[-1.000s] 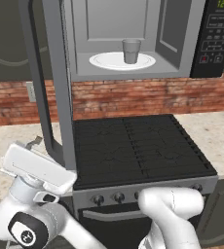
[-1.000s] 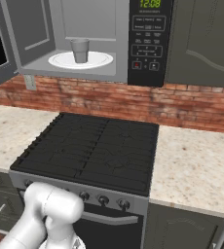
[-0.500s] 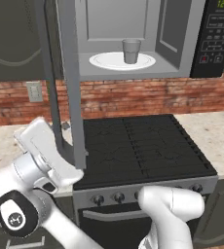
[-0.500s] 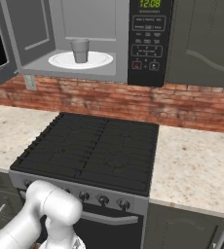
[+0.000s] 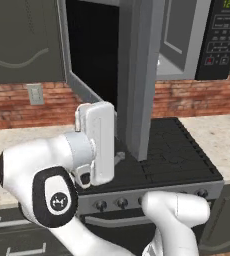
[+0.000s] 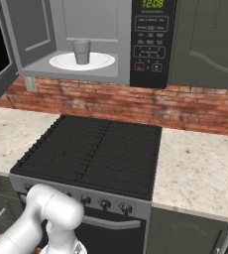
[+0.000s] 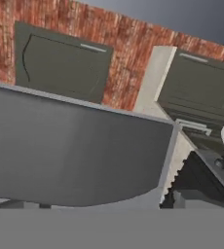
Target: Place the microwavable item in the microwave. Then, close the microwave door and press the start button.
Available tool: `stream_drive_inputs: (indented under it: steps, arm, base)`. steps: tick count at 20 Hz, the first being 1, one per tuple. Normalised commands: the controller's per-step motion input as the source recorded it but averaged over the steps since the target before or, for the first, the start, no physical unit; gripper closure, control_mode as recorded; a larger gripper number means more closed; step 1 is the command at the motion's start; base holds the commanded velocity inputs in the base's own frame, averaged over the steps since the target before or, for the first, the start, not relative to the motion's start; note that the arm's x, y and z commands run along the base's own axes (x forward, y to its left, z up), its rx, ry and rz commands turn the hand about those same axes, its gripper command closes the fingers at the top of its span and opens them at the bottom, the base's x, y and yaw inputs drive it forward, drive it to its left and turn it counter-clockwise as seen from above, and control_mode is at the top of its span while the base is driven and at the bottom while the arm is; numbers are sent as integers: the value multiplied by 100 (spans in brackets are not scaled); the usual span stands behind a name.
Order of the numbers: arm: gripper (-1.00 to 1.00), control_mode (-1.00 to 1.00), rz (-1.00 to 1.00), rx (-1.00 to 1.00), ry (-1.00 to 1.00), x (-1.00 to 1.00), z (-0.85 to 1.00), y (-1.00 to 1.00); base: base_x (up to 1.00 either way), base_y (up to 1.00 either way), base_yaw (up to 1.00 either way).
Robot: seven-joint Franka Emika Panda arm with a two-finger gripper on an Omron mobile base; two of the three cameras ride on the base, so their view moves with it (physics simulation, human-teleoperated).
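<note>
Microwavable item [image 6: 81,51], the small translucent greyish cup, stands upright on the white turntable plate [image 6: 102,61] inside the microwave [image 6: 146,43], so the placing part looks done and the step in hand appears to be closing the microwave door [image 5: 139,75]. In the left base view that door stands partway round, its grey edge facing the camera above the black stove [image 5: 172,155], with the arm's white hand [image 5: 101,142] low beside its lower edge; whether they touch cannot be told. The hand view looks along the door's broad grey surface [image 7: 75,146] at close range. The fingertips cannot be made out there, but the jaws are spread to their widest and nothing is seen between them. To close the door well, the robot would probably do best to push with the flat of the hand against the outer face near the free edge, far from the hinge, following the door's arc rather than driving straight ahead, so the contact does not slide off the frame. It should press until the door seats flush, then draw back before reaching for the control panel [image 6: 149,42]. A push too near the hinge risks stalling the swing. As for writing, green digits [image 6: 152,4] on the panel read about 12:08; the button legends below are too small to read.
</note>
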Motion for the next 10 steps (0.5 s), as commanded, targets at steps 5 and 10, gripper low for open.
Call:
stream_drive_inputs:
  steps: [5,10]
  arm:
    - [-100,-100,25,36,-6,58,0,-99]
    - [-100,-100,29,23,-6,86,0,-69]
  base:
    - [0,0,0]
    - [0,0,0]
